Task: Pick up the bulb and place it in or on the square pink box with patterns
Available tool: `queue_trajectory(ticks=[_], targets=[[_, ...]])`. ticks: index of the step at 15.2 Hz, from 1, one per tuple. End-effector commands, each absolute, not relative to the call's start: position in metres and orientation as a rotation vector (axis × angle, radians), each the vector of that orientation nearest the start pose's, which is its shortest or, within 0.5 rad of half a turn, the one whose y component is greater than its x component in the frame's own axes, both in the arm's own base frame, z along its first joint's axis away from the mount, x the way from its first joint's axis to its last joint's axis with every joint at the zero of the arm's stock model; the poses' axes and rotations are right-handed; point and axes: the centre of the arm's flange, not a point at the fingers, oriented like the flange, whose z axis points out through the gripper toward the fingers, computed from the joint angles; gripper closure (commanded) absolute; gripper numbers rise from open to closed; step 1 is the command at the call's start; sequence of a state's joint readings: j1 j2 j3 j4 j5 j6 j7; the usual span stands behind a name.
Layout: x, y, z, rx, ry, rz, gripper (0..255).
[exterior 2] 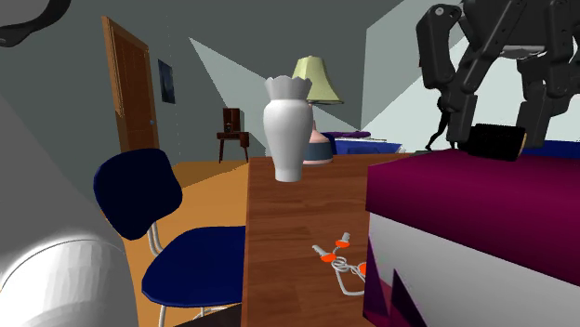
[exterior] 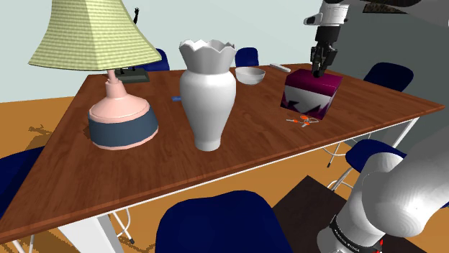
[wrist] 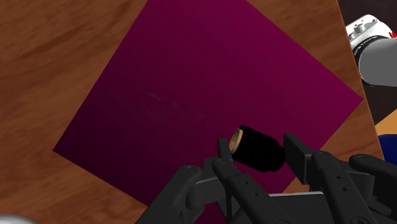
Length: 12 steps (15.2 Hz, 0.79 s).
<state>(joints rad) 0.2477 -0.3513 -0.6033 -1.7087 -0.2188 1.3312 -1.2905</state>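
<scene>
Wrist view: clasping a dark, stubby bulb with a tan tip, end to end between the 2 black fingers of the gripper, directly above the plain magenta top of the square box. Closed on the bulb, then, not spread. Judged as the placing step, late in the task: carried over the target, not yet let go. From the second exterior view, hard to say whether the bulb touches the box top or hangs just above it; looks right at the surface, near one edge rather than the middle. Next: lower gently if any gap remains, open the fingers, lift straight up. Worth watching for a roll toward the edge, given the round body. Reaching up from the stand at the shoulder view's lower right, then hanging nearly straight down over the box, hand vertical, fingertips just at the lid, at the far right part of the brown table.
</scene>
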Motion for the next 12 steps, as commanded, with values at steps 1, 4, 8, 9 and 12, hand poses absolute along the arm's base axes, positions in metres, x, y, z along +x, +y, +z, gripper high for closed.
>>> queue_trajectory(ticks=[1,4,8,9,12], targets=[[0.3795,-0.2305,0.6742,-2.761,-1.382,0.116,255],[0.3795,-0.2305,0.6742,-2.761,-1.382,0.116,255],[0.3795,-0.2305,0.6742,-2.761,-1.382,0.116,0],[0.3795,-0.2305,0.6742,-2.761,-1.382,0.116,0],[0.3795,-0.2305,0.6742,-2.761,-1.382,0.116,0]])
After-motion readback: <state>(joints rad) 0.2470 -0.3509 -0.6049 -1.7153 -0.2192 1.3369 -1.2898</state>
